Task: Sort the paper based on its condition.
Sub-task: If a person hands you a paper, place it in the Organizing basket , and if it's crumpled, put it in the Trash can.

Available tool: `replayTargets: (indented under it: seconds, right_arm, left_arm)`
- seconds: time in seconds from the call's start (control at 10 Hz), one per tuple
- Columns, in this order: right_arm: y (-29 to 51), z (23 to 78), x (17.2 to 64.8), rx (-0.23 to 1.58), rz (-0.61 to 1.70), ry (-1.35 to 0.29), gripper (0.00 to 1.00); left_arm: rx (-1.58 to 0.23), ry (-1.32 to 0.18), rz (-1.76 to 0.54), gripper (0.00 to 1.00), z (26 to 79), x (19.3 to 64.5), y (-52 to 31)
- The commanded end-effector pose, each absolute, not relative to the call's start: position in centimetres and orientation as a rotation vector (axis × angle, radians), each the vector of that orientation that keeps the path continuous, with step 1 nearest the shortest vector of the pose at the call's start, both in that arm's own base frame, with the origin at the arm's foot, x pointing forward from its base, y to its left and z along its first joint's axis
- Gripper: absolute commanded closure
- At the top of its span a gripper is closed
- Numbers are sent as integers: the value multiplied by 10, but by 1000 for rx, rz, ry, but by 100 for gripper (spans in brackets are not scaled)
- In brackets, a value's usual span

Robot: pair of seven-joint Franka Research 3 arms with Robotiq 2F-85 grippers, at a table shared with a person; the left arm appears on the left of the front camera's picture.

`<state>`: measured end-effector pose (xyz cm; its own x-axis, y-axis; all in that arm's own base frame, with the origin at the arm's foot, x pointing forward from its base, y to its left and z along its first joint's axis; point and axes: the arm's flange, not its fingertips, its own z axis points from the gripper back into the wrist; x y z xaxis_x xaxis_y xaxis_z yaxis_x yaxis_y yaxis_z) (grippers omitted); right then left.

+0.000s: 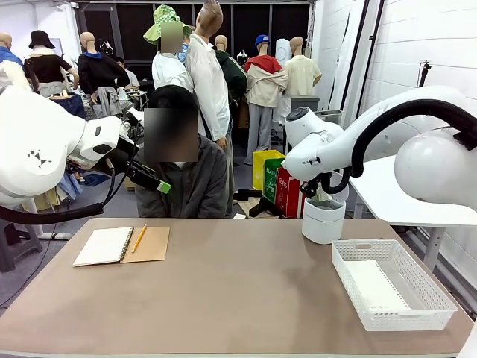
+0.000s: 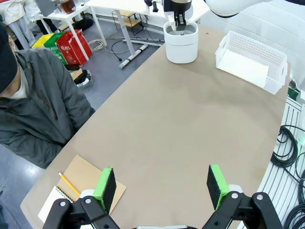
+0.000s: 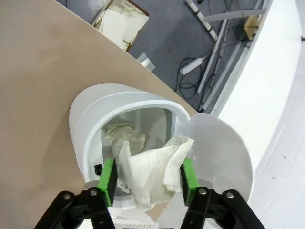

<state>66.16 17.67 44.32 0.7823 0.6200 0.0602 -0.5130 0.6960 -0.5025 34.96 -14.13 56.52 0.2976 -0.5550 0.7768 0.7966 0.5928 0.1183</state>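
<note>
Crumpled paper (image 3: 152,171) sits between the green pads (image 3: 108,179) of the right gripper (image 3: 147,180), directly over the open mouth of the white bin (image 3: 88,138), whose swing lid (image 3: 221,152) is tipped aside. Another scrunched sheet (image 3: 125,136) already lies inside. The jaws stand partly apart, and the wad seems to fill the gap between them; whether the pads are gripping it or have just let go is hard to tell from this angle.

From the front, the right gripper (image 1: 322,195) is dipped into the top of the bin (image 1: 323,222) at the far right of the table (image 1: 223,298). A flat sheet (image 1: 376,286) lies in the white mesh basket (image 1: 393,283) just beside it.

The left gripper (image 2: 162,186) hangs wide open and empty above the table's far-left area, close to the spiral notebook (image 2: 55,202) and pencil (image 2: 69,183).

A crumpled page is almost weightless, springy and easy to crush further; it should drop freely once the pads part, though a fold could catch on a pad. Flat sheets are limp and thin, best pinched at an edge or lifted corner.
</note>
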Motion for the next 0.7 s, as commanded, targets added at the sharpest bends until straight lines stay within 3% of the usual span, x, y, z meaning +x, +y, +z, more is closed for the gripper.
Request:
replayTargets:
  seconds: [0.0,0.6]
  right_arm:
    - [178,446,661,-528,607,-280,0]
    - [187,461,654,-499,614,-265,0]
  left_arm:
    - [-326,-877,-911,0,564,350,-141]
    - [-326,-877,-911,0,564,350,-141]
